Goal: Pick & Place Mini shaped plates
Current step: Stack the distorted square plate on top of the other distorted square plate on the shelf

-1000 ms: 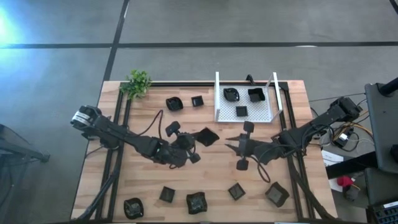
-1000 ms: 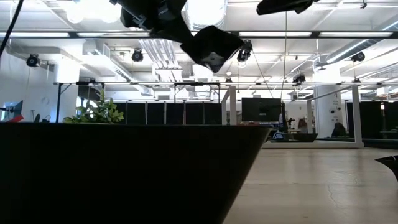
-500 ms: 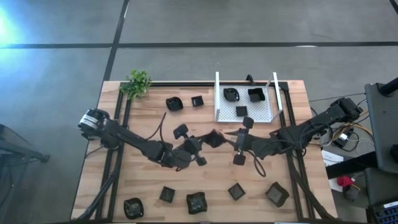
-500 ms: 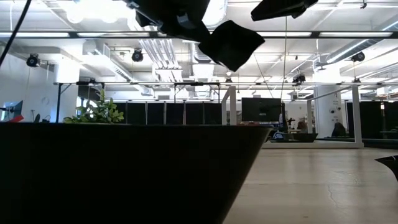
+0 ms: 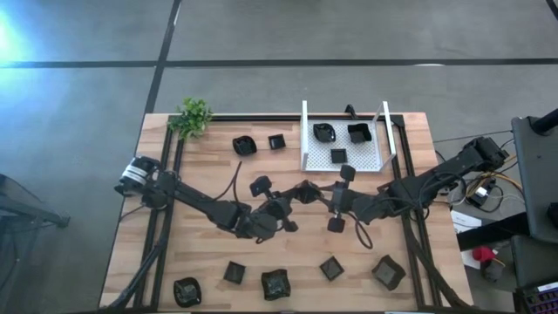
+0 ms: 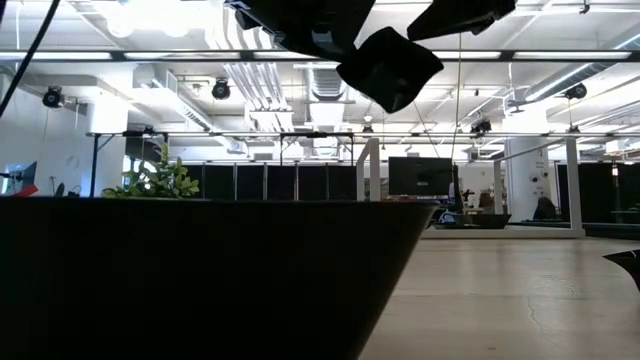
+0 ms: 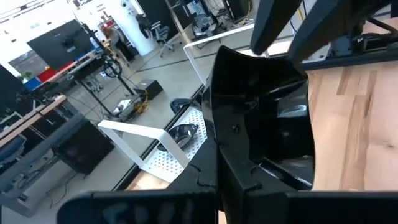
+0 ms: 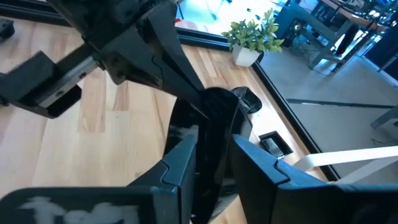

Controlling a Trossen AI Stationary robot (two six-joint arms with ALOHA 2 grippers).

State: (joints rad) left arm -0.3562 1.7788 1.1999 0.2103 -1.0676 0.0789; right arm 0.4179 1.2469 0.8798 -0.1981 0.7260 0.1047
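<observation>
Mid-table, up in the air, the left gripper (image 5: 294,197) is clamped on a black dish (image 5: 307,192), and the right gripper (image 5: 324,194) has its fingers either side of that same dish's edge; can't tell if they've closed.

A huge dark out-of-focus shape (image 6: 200,280) fills the low view's foreground, hiding most of the table. At that view's right edge, a small black glossy dish (image 6: 625,262) is cut off.
</observation>
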